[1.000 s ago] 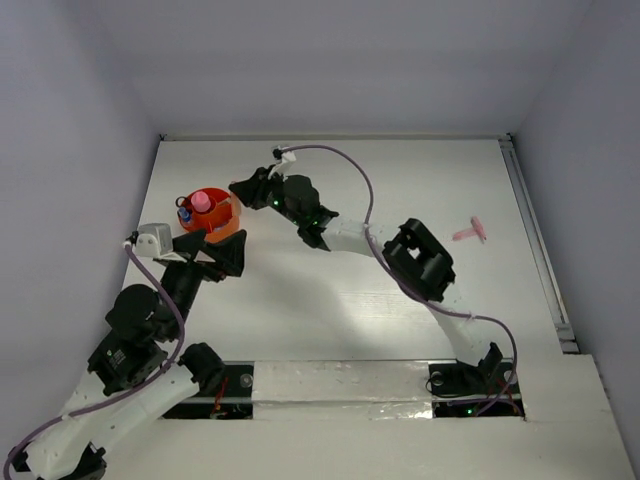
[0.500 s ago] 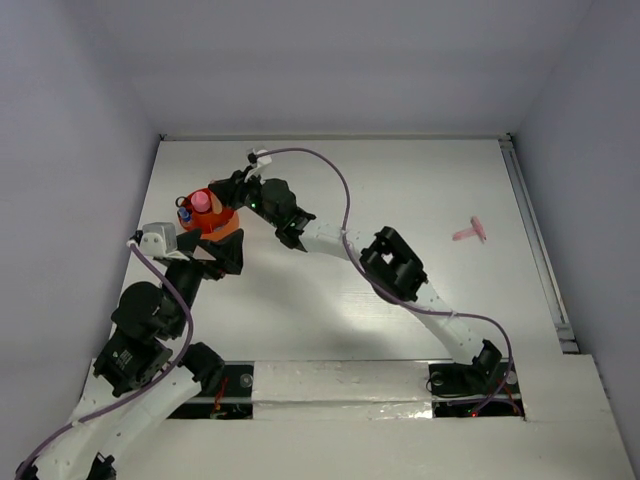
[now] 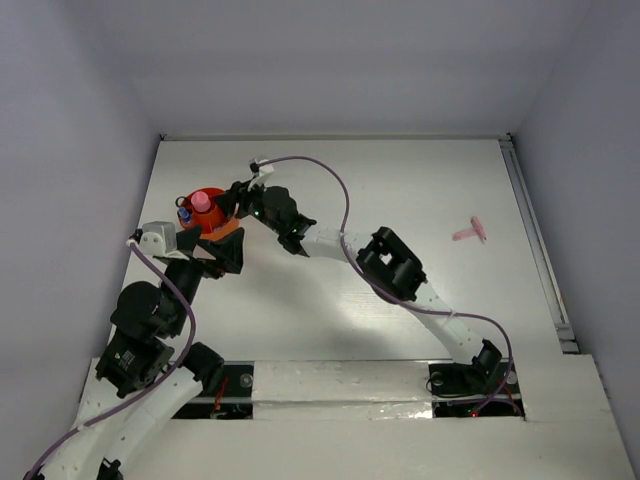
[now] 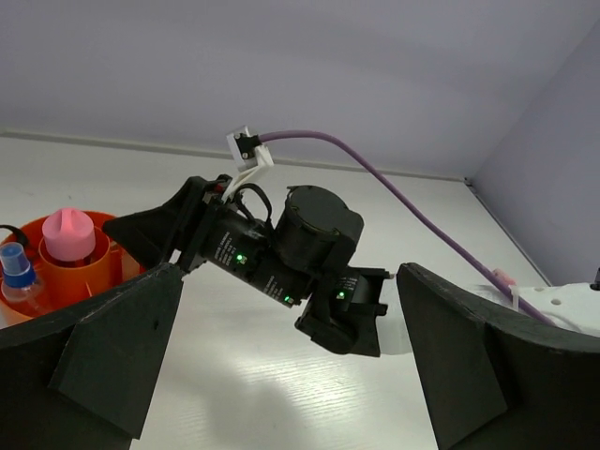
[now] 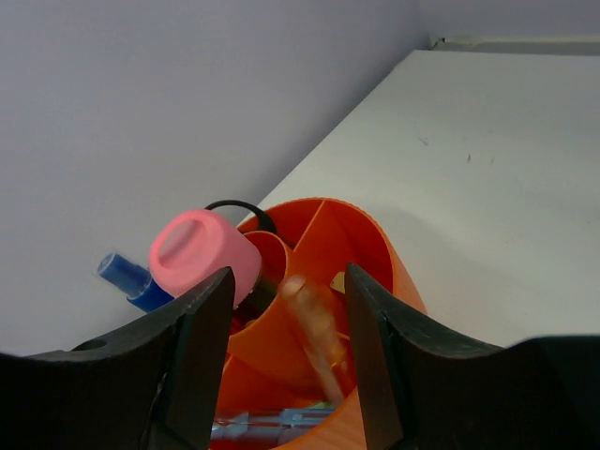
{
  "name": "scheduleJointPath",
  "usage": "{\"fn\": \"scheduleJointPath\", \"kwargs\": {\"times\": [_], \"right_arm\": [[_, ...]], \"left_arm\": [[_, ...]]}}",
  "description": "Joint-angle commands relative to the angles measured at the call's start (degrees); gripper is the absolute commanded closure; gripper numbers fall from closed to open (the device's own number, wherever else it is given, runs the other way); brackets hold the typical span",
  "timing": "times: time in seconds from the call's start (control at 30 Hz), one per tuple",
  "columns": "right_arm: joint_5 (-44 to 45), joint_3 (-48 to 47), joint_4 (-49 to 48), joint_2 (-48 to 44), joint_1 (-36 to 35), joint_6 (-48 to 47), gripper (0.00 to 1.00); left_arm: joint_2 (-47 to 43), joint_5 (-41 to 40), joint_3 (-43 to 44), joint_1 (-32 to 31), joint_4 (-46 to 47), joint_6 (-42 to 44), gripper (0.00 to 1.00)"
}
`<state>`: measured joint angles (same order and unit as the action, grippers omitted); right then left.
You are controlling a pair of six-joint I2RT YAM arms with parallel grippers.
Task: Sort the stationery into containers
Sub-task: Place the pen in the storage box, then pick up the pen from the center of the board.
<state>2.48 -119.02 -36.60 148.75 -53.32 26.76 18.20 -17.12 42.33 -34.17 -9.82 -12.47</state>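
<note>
One second has carried the right gripper (image 5: 289,274) from 3 o'clock of the round orange-red plastic cup (image 5: 375,239) to over it. Its fingers are parted, and a translucent orange marker (image 5: 314,337) leans inside a compartment. The left gripper (image 4: 291,272) gapes empty at 6 o'clock. A small pink piece (image 3: 470,232) waits on the tabletop (image 3: 330,320), so sorting appears unfinished.

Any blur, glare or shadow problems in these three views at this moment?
Right wrist: the orange marker in the cup is smeared; the cap of the pink tube is sharp. Left wrist: its own fingers are dark, soft silhouettes; the right arm is crisp. Top external: even light, faint shadows, no glare.
</note>
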Motion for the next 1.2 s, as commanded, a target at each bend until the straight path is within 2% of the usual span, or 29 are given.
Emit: {"fn": "scheduleJointPath", "kwargs": {"times": [0.0,0.13,0.23,0.33,0.4,0.43,0.47,0.5,0.53,0.57,0.6,0.67,0.7,0.73,0.77,0.87,1.03,1.17], "right_arm": [[-0.37,1.15,-4.70,-5.30,-0.29,-0.66,0.43],[2.52,9.40,-7.25,-13.88,-0.29,-0.40,0.42],[6.64,21.34,-9.80,-21.28,1.19,-0.22,0.42],[7.97,32.33,-5.95,-32.18,3.65,0.83,0.42],[10.34,41.18,0.97,-40.88,6.99,0.57,0.50],[11.22,44.28,4.05,-43.86,8.57,1.09,0.57],[13.06,47.80,9.65,-47.03,12.15,2.40,0.77],[14.64,51.48,12.66,-53.41,14.28,3.20,0.84],[17.09,57.87,16.52,-56.61,16.82,6.95,1.00],[17.38,60.81,24.13,-59.68,19.89,8.64,1.00],[17.21,63.88,26.82,-65.54,25.93,9.44,1.00],[19.13,70.49,34.70,-70.06,32.37,11.28,1.00],[19.40,72.25,36.23,-72.00,38.23,11.38,0.98],[19.75,73.92,37.20,-75.33,40.81,11.21,0.94],[21.41,76.46,39.22,-76.75,43.19,10.68,0.80],[24.05,77.71,42.73,-78.09,49.44,7.62,0.51],[23.28,75.35,47.49,-75.45,52.87,3.74,0.47],[20.02,72.00,50.75,-71.06,53.41,2.60,0.31]], "left_arm": [[0.79,1.83,-0.40,0.95,2.97,0.60,0.01],[0.35,2.18,-0.49,0.95,3.14,0.52,0.01],[0.09,2.80,-0.49,1.48,3.15,0.43,0.01],[-0.18,3.76,-0.58,1.48,3.58,0.43,0.01],[-0.35,4.91,-0.58,2.09,3.58,0.34,0.01],[-0.44,5.34,-0.49,2.09,3.67,0.25,0.01],[-0.62,6.48,-0.49,2.09,3.67,0.17,0.01],[-0.70,7.10,-0.49,2.09,3.67,0.16,0.01],[-0.88,8.32,-0.58,2.62,3.93,0.08,0.01],[-1.06,9.03,-0.58,2.62,4.02,0.08,0.01],[-1.23,9.56,-0.58,2.62,4.11,0.08,0.01],[-1.76,10.96,-0.58,3.14,4.29,0.16,0.01],[-1.93,11.32,-0.58,3.15,4.37,0.16,0.01],[-2.11,11.67,-0.58,3.15,4.55,0.08,0.01],[-2.46,12.55,-0.66,3.15,4.64,0.16,0.01],[-2.90,13.43,-0.75,3.68,4.64,0.25,0.01],[-3.34,14.05,-0.84,3.68,4.46,0.25,0.01],[-3.61,14.75,-0.75,3.68,4.55,0.25,0.01]]}}
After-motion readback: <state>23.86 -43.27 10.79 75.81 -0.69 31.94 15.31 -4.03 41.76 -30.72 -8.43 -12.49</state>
